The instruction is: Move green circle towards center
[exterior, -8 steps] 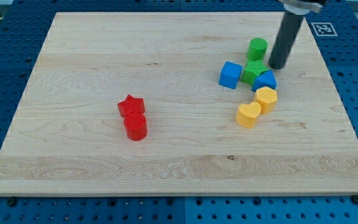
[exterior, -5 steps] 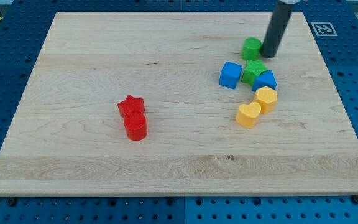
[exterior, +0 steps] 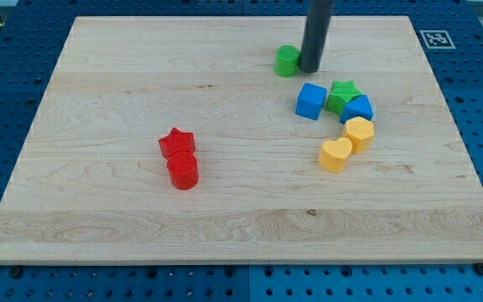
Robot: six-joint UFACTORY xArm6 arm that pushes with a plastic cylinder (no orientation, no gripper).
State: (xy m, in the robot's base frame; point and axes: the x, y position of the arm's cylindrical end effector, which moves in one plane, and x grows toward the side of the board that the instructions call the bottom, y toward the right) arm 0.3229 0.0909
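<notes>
Contact looks made: my tip point(exterior: 310, 69) touches the small green plastic circle block point(exterior: 287, 60) on its right side. It should slide lightly over the smooth wooden board point(exterior: 99, 101), so I'd push from its upper right, since the rod has nothing to grasp with.

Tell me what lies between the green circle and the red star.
Nothing: in the camera view only bare wooden board lies between the green circle and the red star. My tip stands against the circle's far side, toward the view's right.

Robot body: a straight, smooth, dark rod (matte black-grey, round in section) ending in my tip point(exterior: 310, 70).
</notes>
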